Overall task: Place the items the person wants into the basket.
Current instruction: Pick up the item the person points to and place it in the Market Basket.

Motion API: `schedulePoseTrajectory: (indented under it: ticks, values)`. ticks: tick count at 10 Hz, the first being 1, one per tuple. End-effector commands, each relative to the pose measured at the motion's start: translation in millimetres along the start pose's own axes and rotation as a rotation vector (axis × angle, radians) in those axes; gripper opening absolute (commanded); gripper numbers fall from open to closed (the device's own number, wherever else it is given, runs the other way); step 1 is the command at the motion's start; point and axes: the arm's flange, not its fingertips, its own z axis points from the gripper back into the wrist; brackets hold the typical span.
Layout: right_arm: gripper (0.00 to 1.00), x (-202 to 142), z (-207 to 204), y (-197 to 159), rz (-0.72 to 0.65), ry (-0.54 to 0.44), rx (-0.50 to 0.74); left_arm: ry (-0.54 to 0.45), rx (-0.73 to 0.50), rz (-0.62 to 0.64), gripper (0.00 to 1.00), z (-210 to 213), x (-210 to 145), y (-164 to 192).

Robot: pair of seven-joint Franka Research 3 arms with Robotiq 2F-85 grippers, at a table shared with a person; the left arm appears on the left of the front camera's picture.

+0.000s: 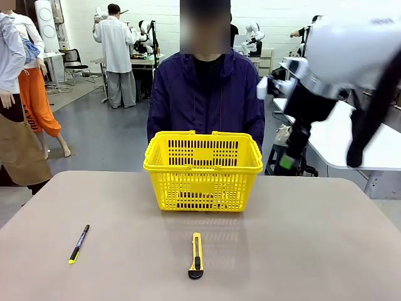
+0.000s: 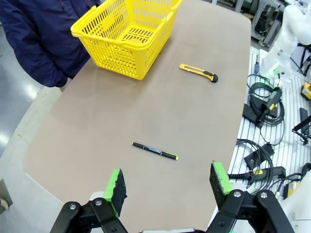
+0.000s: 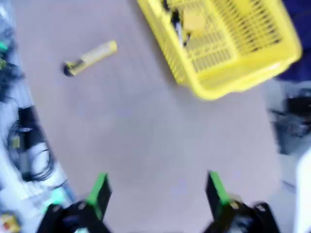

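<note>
The yellow basket (image 1: pixel 203 169) stands at the far middle of the table, in front of the person (image 1: pixel 207 94) in a dark jacket. In the blurred right wrist view, the basket (image 3: pixel 228 48) holds a small yellow tape measure (image 3: pixel 194 22) and a thin dark-and-white shape (image 3: pixel 178 30) that is too blurred to name. My right gripper (image 3: pixel 158 191) is open and empty, high above the table. In the front view it (image 1: pixel 287 164) hangs at the right, beside the basket. My left gripper (image 2: pixel 167 184) is open and empty above the table's near left edge, with the basket (image 2: pixel 124 34) far ahead.
A yellow-and-black utility knife (image 1: pixel 196 255) lies on the near middle of the table. A black pen with a yellow end (image 1: pixel 78 243) lies at the near left, a little ahead of my left fingers (image 2: pixel 115 186). Cables and power bricks (image 2: pixel 262 111) lie beyond the table's edge.
</note>
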Motion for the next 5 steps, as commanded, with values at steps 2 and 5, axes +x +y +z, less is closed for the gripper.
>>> schedulePoseTrajectory:
  ticks: [2, 5]
  values:
    - [1.0, -11.3, -18.3, 7.2, -0.102, -0.023, -0.023, -0.022, -0.008, -0.022, 0.9, 0.9, -1.0, 0.1]
    - [1.0, -12.7, -28.1, -11.0, -0.294, 0.023, -0.023, -0.022, -0.008, -0.022, 0.9, 0.9, -1.0, 0.1]
